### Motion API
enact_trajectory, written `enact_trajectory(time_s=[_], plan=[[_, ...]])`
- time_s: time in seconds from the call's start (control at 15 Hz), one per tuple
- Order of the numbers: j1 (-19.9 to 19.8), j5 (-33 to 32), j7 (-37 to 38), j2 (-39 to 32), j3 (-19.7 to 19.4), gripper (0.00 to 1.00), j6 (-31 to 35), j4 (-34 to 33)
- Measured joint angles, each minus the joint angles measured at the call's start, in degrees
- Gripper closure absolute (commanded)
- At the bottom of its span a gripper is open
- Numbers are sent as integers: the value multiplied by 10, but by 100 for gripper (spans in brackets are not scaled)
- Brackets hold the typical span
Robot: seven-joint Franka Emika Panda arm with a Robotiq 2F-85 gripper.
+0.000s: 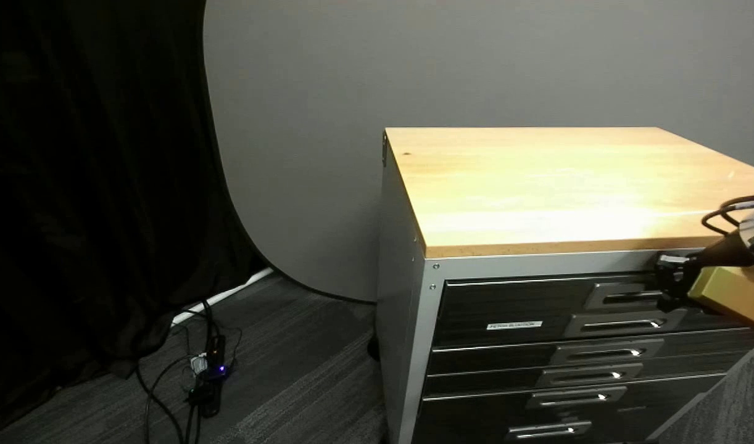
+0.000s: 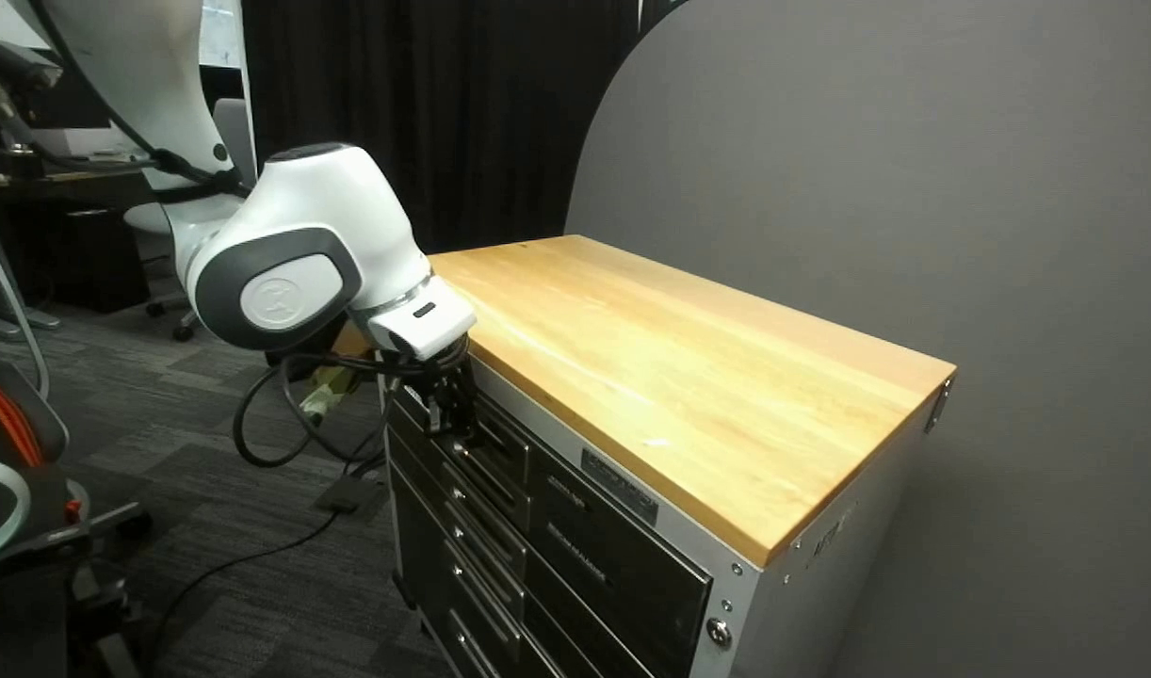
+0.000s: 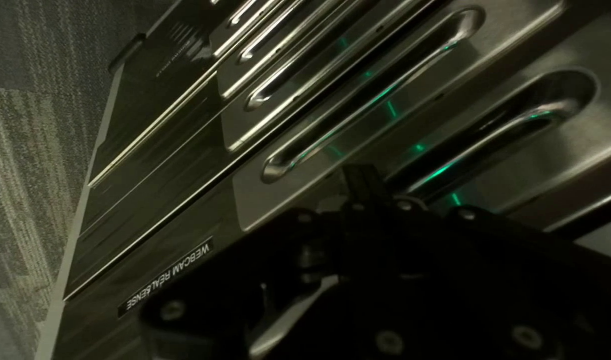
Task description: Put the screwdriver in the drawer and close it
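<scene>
The top drawer (image 1: 525, 297) of the grey cabinet has a dark front and a silver bar handle (image 3: 515, 120). In both exterior views its front (image 2: 623, 532) looks flush with the cabinet frame, and its inside is hidden. My gripper (image 1: 668, 290) is at the drawer's front, by the handle plate, and it also shows there (image 2: 450, 424) under the wrist. In the wrist view the dark fingertips (image 3: 363, 182) are together beside one end of the top handle; whether they touch the front I cannot tell. No object shows between them. The screwdriver is hidden or out of view.
The wooden cabinet top (image 1: 556, 179) overhangs just above the gripper. Lower drawers (image 1: 476, 364) with bar handles lie below. Looped cables (image 2: 283, 414) hang from the wrist. A yellow-wrapped piece (image 1: 722, 296) is beside the gripper. A grey backdrop (image 2: 867, 188) stands behind.
</scene>
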State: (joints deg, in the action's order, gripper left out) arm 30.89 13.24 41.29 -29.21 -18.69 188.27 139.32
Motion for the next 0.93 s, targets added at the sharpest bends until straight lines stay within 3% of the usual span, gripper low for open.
enact_trajectory(time_s=[0.27,0.6,0.87,0.93], plan=[[-1,-13,-82,64,1,42,-73,14],[-16,-29,-187,225,26,4,-287,22],[-98,-19,-236,339,139,0,-487,19],[-114,-16,-238,352,160,0,-501,19]])
